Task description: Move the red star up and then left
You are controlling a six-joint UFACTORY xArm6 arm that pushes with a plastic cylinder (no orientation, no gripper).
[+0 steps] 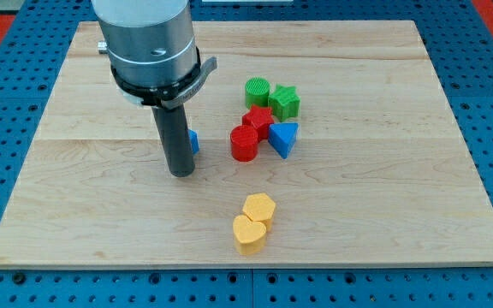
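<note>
The red star (258, 119) lies in a tight cluster right of the board's middle. It touches a red cylinder (244, 144) below-left, a blue triangle (284, 139) below-right, a green cylinder (257, 91) above and a green star (285, 102) above-right. My tip (181, 172) rests on the board to the left of the cluster, well apart from the red star. A blue block (194, 141) is mostly hidden behind the rod; its shape cannot be made out.
A yellow hexagon (259, 208) and a yellow heart (249, 234) touch each other near the bottom middle of the wooden board (383, 197). Blue pegboard surrounds the board.
</note>
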